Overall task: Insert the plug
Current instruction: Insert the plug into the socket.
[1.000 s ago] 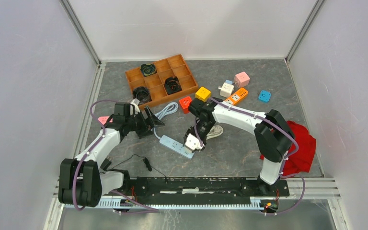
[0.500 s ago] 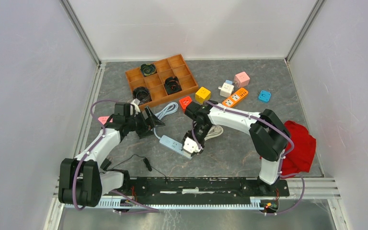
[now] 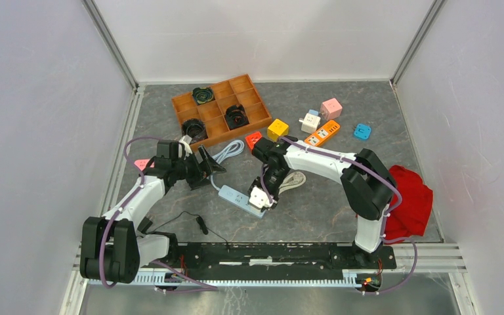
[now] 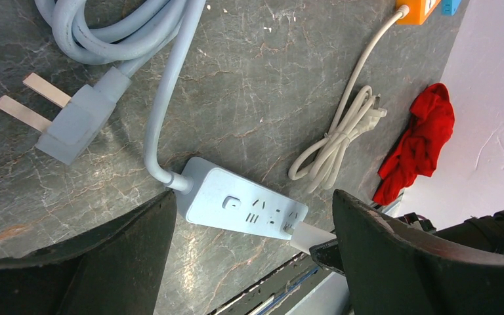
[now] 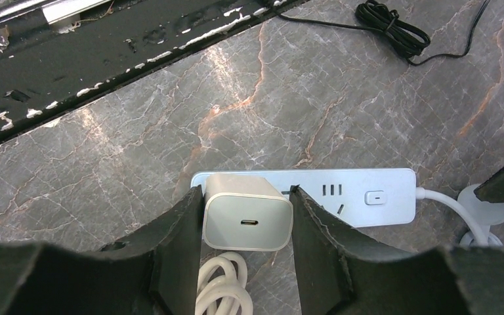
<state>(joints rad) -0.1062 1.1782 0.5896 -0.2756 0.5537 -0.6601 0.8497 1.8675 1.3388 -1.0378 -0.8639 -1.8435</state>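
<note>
A light blue power strip (image 3: 239, 199) lies on the grey table, also in the left wrist view (image 4: 239, 207) and the right wrist view (image 5: 361, 195). My right gripper (image 5: 246, 220) is shut on a white charger plug (image 5: 246, 213) and holds it at the strip's end socket; in the left wrist view the plug (image 4: 312, 235) touches that end with its prongs partly in. In the top view the plug (image 3: 261, 196) sits at the strip's right end. My left gripper (image 3: 205, 165) is open and empty, above the strip's cable end.
A wooden tray (image 3: 220, 109) with black parts stands at the back. Coloured adapters (image 3: 320, 122) lie behind the right arm. A coiled white cable (image 3: 293, 181), the strip's cord and plug (image 4: 72, 121), a black cable (image 3: 200, 224) and a red cloth (image 3: 415, 199) lie around.
My right gripper has moved the white plug a little left and down onto the strip's right end. The left arm has not moved.
</note>
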